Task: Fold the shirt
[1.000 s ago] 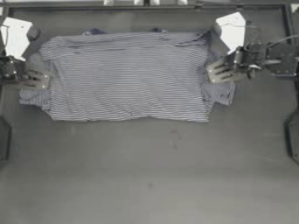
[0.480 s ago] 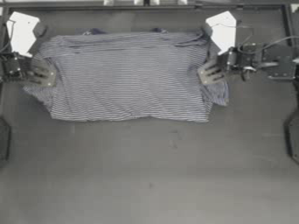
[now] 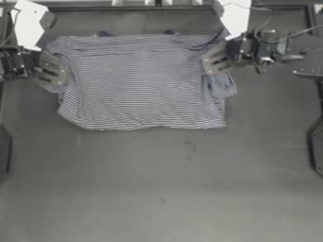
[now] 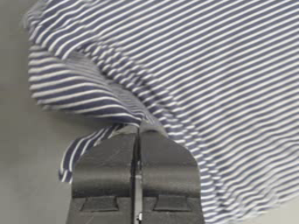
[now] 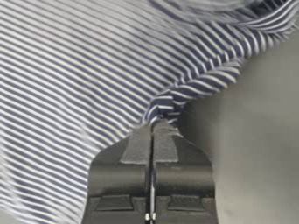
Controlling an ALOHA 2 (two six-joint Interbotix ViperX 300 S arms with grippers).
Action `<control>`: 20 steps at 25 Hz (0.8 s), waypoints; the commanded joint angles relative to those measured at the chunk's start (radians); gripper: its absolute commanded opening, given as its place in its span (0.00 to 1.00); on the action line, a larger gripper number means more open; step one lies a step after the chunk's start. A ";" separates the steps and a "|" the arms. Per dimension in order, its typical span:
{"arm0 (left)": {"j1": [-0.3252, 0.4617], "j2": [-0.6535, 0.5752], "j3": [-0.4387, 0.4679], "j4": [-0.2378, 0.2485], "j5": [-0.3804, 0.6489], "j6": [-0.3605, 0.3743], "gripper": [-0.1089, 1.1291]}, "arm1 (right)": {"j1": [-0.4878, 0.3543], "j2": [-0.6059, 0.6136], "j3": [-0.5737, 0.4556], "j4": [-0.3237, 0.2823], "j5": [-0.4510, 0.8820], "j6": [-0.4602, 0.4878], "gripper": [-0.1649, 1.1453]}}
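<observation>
Narrower now — striped shirt [image 3: 142,80] bunches inward (sleeves tucked), left pincer [image 3: 52,71] and right pincer [image 3: 214,61] both clamping it.

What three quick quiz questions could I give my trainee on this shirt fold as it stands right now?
1. True or false: the left gripper has its fingers shut on the shirt.
2. Where does the right gripper hold the shirt: (a) the right side edge, (b) the bottom hem, (c) the collar?
3. In the top view, which end of the table does the shirt lie toward?

Key
1. True; the fingers are pressed together on a bunched fold at the left side edge.
2. (a).
3. The far end, at the picture's top; the near part is bare.
</observation>
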 commanded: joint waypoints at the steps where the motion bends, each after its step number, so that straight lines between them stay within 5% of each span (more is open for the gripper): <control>1: -0.011 -0.023 -0.044 0.006 -0.021 0.005 0.13 | 0.017 -0.021 -0.061 0.011 -0.005 -0.012 0.18; 20: -0.069 0.152 -0.110 0.003 -0.285 0.003 0.12 | 0.049 0.147 -0.225 0.161 -0.117 -0.132 0.18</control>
